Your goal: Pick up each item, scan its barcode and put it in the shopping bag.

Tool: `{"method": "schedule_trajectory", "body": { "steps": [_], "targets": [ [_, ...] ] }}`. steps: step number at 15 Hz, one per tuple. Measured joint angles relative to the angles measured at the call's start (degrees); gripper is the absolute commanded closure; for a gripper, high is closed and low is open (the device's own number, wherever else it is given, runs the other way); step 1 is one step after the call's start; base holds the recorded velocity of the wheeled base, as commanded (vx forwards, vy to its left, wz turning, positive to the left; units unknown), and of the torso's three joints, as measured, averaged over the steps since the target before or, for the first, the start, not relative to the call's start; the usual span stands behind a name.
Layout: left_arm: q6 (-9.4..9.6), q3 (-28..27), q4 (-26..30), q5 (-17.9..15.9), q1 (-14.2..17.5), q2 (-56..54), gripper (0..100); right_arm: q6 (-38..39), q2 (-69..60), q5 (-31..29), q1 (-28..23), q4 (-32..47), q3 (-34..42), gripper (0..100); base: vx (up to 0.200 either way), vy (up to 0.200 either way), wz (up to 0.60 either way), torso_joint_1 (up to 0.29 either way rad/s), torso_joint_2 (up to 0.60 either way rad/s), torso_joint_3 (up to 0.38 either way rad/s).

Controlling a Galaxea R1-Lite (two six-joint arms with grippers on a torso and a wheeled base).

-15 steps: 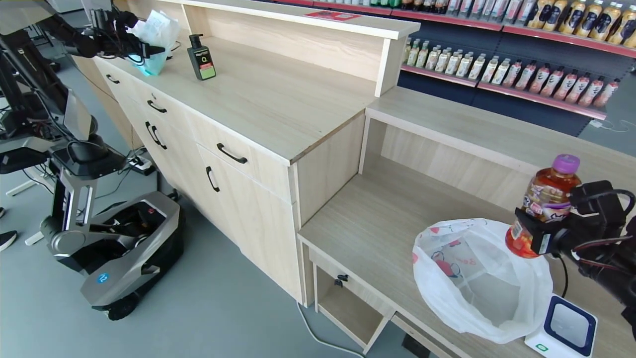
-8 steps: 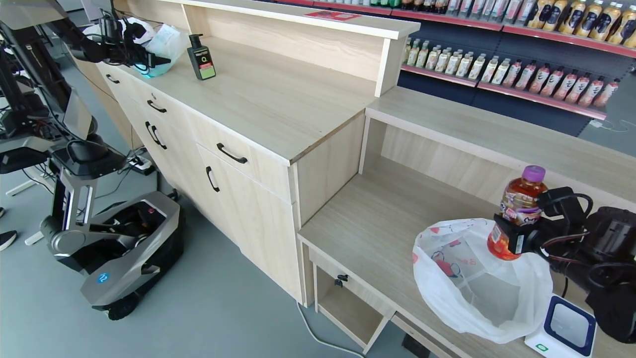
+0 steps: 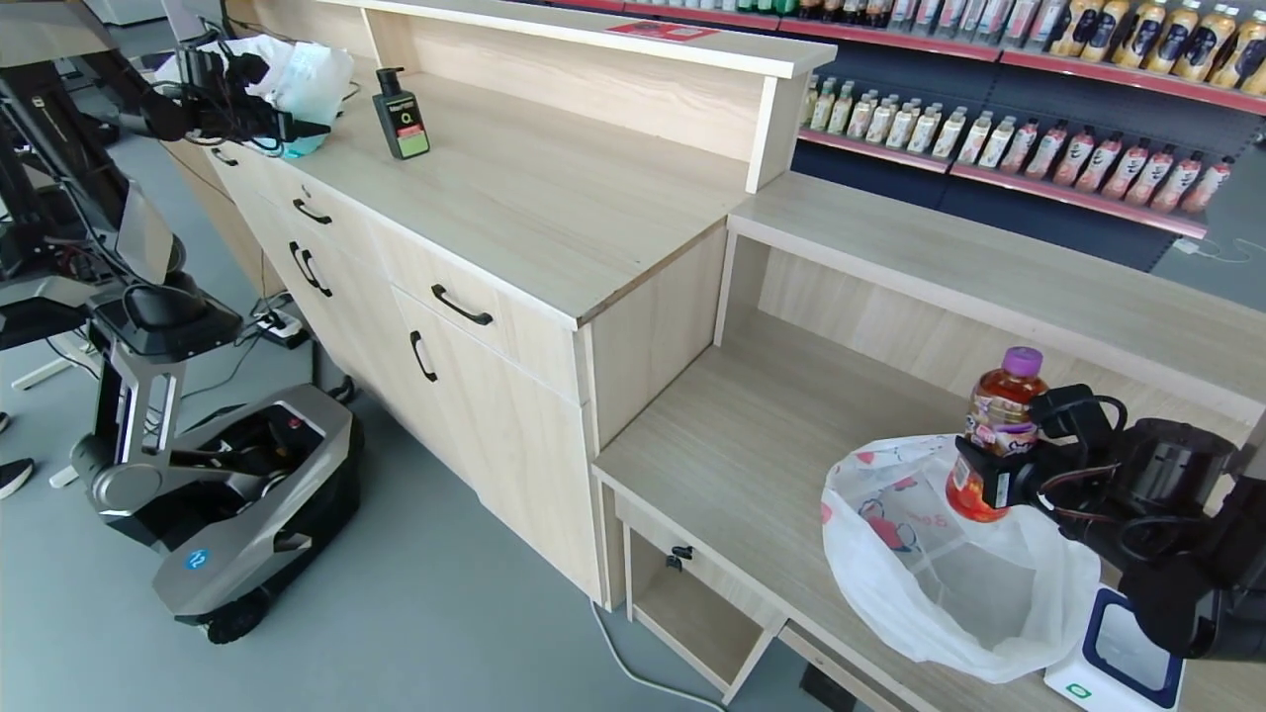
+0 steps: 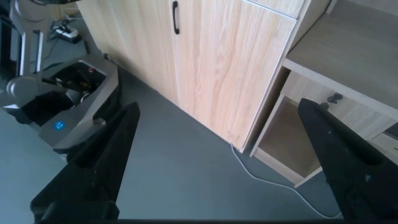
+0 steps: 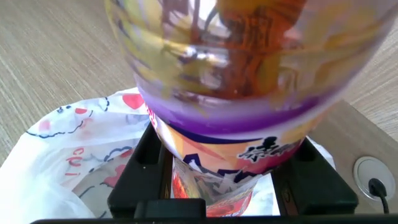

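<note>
Head view: on the low wooden surface (image 3: 762, 435) a white shopping bag (image 3: 890, 593) stands with its mouth wide open. A flat white-and-blue scanner (image 3: 1128, 648) lies just beside it at the near right. The right gripper (image 3: 1001, 473) pinches an upright bottle (image 3: 997, 420) of orange drink with a purple cap, low on its body, over the far rim of the bag. Whether its base touches the plastic cannot be told. On the higher counter (image 3: 554, 208) to the left stands a dark pump bottle (image 3: 401, 117). Store shelves (image 3: 999, 133) of drinks run along the back.

Left wrist view: the left gripper (image 4: 217, 165) hangs with its dark fingers (image 4: 93, 168) spread wide above the grey floor (image 4: 174, 162), near the cabinet doors (image 4: 230, 68) and a loose cable (image 4: 273, 182).

Right wrist view: the bottle (image 5: 242, 93) sits clamped between the right gripper's (image 5: 230, 177) black fingers (image 5: 146, 171), directly over the bag (image 5: 68, 168).
</note>
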Motion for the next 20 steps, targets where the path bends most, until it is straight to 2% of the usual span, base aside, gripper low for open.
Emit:
{"method": "schedule_trajectory", "body": {
  "steps": [14, 20],
  "targets": [
    [0.02, 0.00, 0.00, 0.00, 0.00, 0.00, 0, -0.07, 13.98, 2.06, 1.04, -0.02, -15.88, 100, 0.000, 0.000, 0.00, 0.000, 0.00, 0.000],
    [0.00, 0.00, 0.00, 0.00, 0.00, 0.00, 0, -0.11, 16.69, 2.90, 1.84, -0.38, -18.20, 100, 0.000, 0.000, 0.00, 0.000, 0.00, 0.000]
  ]
}}
